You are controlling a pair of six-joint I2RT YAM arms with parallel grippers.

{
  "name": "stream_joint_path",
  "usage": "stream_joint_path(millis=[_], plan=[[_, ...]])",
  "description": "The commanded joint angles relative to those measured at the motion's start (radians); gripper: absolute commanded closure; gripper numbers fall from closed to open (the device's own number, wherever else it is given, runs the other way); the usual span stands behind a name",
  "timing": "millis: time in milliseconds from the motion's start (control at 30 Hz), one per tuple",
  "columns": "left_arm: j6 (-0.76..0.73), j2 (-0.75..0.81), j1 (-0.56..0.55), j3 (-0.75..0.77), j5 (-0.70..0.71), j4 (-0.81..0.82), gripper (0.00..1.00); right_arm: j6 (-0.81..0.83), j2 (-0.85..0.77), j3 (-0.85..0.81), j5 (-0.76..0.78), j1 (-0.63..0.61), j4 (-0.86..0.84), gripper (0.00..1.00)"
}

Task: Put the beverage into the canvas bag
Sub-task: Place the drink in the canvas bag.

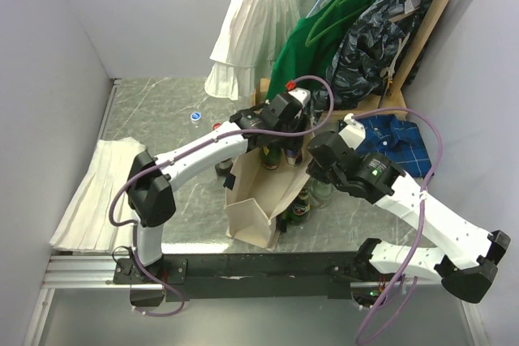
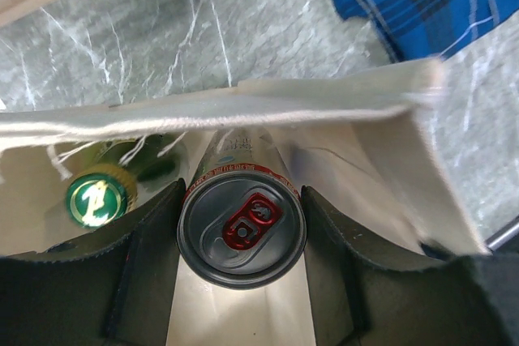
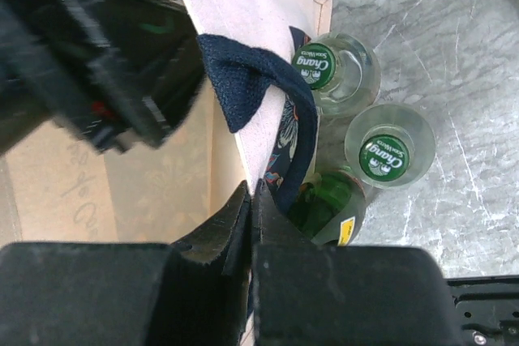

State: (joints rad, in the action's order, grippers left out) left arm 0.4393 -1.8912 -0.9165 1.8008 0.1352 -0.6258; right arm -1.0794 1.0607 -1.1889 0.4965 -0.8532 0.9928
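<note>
The beverage is a silver can (image 2: 242, 228) with a red tab, seen from above. My left gripper (image 2: 242, 232) is shut on it, a dark finger (image 2: 150, 269) pressing each side. The can hangs over the open mouth of the cream canvas bag (image 1: 250, 215), just inside its frayed rim (image 2: 243, 107). My right gripper (image 3: 255, 194) is shut on the bag's side wall (image 3: 243, 22), close to the navy strap (image 3: 243, 79). From above, the left gripper (image 1: 280, 129) sits over the bag's far end and the right gripper (image 1: 320, 166) at its right side.
A gold-green bottle cap (image 2: 96, 200) shows beside the can; it is inside the bag. Two clear Chang bottles (image 3: 315, 66) (image 3: 383, 155) and a green bottle (image 3: 332, 204) stand right of the bag. A blue plaid shirt (image 1: 397, 139), a folded white cloth (image 1: 89, 192) and hanging clothes (image 1: 324, 30) surround it.
</note>
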Motion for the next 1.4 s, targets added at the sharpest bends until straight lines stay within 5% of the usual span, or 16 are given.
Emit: stream_joint_path(millis=[0, 1133, 1367], plan=[[0.001, -0.003, -0.001, 0.035, 0.007, 0.089, 0.99, 0.006, 0.007, -0.024, 0.039, -0.001, -0.019, 1.00], [-0.051, -0.186, -0.022, 0.152, 0.138, 0.052, 0.99, 0.016, 0.035, -0.041, 0.048, -0.003, -0.026, 0.99], [-0.062, -0.210, -0.033, 0.164, 0.173, 0.035, 0.84, 0.019, 0.038, -0.044, 0.053, -0.003, -0.023, 0.99]])
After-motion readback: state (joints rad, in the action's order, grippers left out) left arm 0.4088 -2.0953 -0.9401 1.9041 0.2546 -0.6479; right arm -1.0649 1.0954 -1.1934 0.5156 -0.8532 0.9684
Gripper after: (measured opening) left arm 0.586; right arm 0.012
